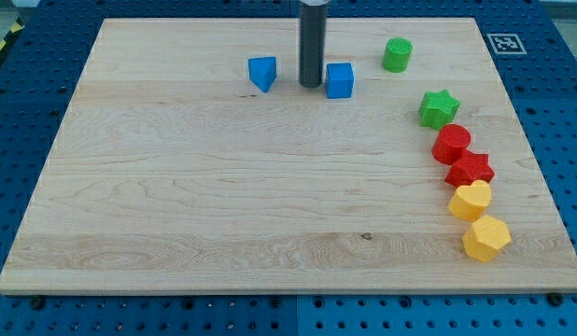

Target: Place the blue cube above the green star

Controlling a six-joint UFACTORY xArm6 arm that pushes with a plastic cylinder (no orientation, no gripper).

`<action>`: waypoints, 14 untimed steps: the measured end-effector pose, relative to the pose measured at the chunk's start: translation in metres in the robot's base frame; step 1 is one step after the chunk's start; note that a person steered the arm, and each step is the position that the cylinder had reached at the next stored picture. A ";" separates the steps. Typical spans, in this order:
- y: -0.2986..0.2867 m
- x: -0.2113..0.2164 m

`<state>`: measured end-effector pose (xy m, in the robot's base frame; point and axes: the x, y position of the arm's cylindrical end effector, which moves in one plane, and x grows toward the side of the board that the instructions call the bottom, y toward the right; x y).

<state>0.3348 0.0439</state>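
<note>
Board wide and bare below and to the view's left of the cube; the other blocks crowded along the view's right side.

No fingers here to open or clench: only a plain rod, nothing grasped, with my tip down on the board just to the view's left of the cube, close against its left face, contact too fine to tell.

Cube near the board's top edge, with a blue wedge-like block further to the cube's left, beyond the tip. Star to the cube's right and a little lower. Green cylinder up and to the cube's right, close to the top edge, roughly over the gap between cube and star.

Judged step: lined up behind the cube, ready to push toward the view's right. Next move calls for a steady push rightward, stopping directly above the star.

Room tight there: cylinder near the path, top edge close. Below the star, red blocks and yellow blocks well off the path.
</note>
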 end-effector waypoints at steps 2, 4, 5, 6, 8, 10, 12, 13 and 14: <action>0.054 0.010; 0.057 0.029; 0.067 0.029; 0.089 0.029; 0.097 0.027; 0.106 0.019; 0.060 0.046; -0.008 0.064; -0.091 0.057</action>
<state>0.3922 -0.0469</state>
